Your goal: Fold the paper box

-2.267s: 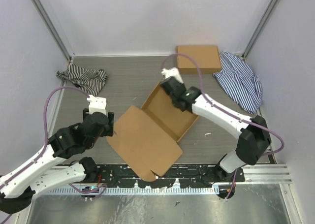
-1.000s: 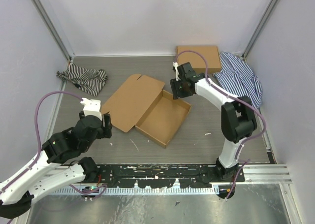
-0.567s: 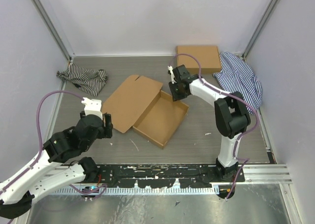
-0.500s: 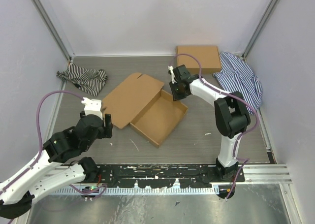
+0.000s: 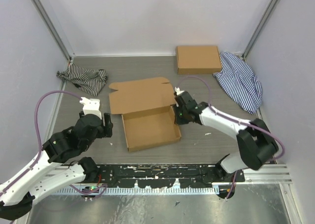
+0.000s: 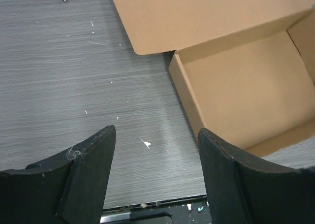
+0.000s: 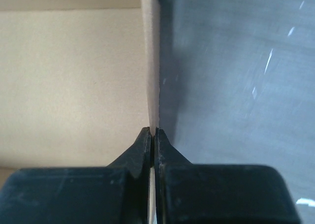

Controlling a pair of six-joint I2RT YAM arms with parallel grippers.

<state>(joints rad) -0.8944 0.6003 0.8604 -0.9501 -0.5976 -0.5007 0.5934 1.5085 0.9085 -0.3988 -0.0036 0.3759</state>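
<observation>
Paper box (image 5: 147, 128) lying open in the middle of the counter (image 5: 138, 69), with the right tool (image 7: 153, 135) pinching its right wall.
The box is facing up, and its lid (image 5: 140, 93) is lying flat on the far side. The right tool is clamping narrowly on the thin right wall, one finger inside the box and one outside. The left tool (image 6: 155, 170) is hovering wide apart above the counter, just left of the box's near left corner, gripping nothing. A flat cardboard box (image 5: 198, 59) is sitting at the far right beside a striped cloth (image 5: 240, 81), and a second striped cloth (image 5: 83, 80) is lying at the far left.
</observation>
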